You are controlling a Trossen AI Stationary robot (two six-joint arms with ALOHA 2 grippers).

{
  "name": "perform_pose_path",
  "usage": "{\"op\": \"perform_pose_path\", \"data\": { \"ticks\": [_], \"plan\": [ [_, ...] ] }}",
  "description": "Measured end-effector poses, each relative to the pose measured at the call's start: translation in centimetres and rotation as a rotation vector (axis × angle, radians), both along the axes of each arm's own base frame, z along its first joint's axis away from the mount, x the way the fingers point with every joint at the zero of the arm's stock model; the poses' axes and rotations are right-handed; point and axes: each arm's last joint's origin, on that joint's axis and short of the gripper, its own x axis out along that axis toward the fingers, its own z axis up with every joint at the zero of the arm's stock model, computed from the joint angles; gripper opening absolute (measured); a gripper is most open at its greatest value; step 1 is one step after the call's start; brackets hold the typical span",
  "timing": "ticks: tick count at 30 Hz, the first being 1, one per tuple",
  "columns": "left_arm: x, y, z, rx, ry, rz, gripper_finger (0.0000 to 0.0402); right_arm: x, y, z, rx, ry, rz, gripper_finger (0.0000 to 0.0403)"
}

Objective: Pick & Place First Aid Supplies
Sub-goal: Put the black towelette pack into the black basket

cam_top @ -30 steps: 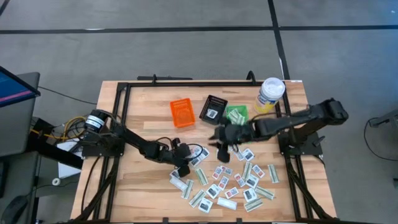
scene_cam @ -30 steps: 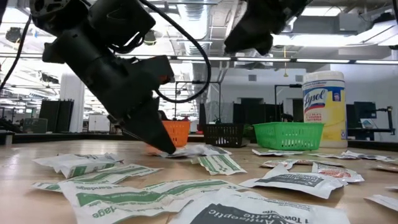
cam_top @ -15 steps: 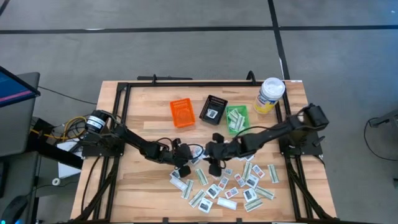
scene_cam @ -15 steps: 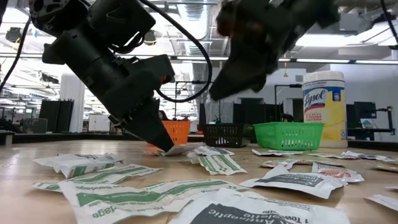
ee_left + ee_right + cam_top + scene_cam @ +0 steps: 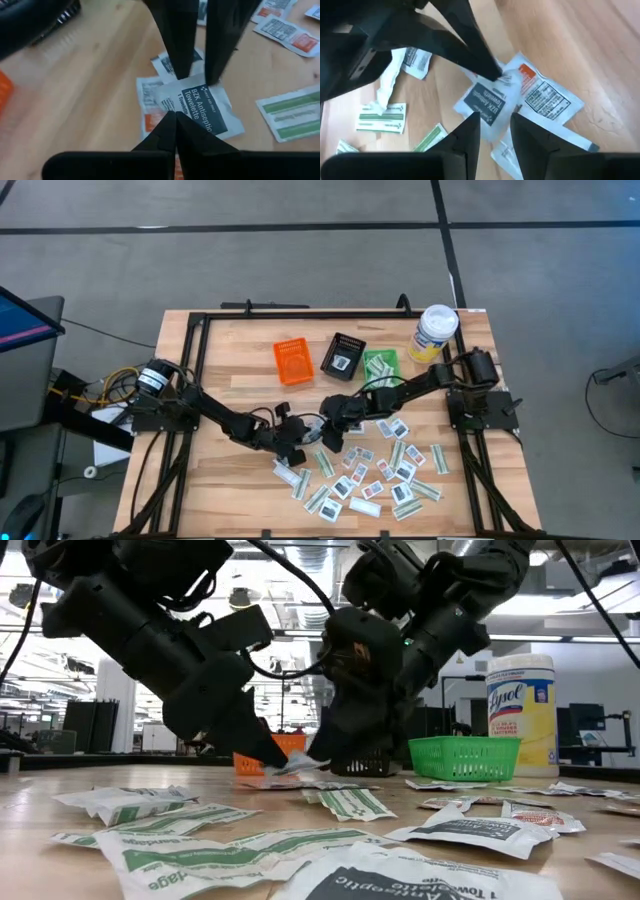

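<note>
The packet [image 5: 200, 107] is a squarish, crinkled white paper sachet with a dark panel of white print. It sits between the two claws, its corner pinched in the left claw [image 5: 175, 116], whose jaws are pressed together on it. The right claw [image 5: 492, 120] hovers just over the same packet with its fingers [image 5: 470, 131] narrowly parted and nothing between them. More flat packets, some long with green stripes, lie on the wooden table [image 5: 230, 360] beyond the claws. A second ago the left claw stood wide and the right claw hung back near the green bin [image 5: 380, 365]; it has since swung in opposite the left.
</note>
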Motion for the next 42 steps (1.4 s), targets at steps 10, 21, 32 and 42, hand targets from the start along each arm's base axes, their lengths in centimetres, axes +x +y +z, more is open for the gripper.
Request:
{"op": "perform_pose_path", "data": {
  "ticks": [10,21,32,42],
  "plan": [
    [0.1,-0.2,0.5,0.103,-0.043,0.012,0.0007,0.4,-0.1,0.5,-0.029,-0.068,0.034,0.0102],
    [0.4,-0.3,1.0,0.088,-0.083,-0.017,0.0008,0.3,-0.7,0.4,-0.083,-0.064,0.068,0.004],
    [0.5,-0.2,1.0,0.077,-0.077,-0.026,0.0055,-1.2,-2.3,2.2,-0.148,0.037,0.074,0.0005],
    [0.5,0.0,1.0,0.078,-0.074,-0.02,0.0124,-3.9,-8.9,8.3,-0.464,0.008,-0.168,0.0003]
  ]
}}
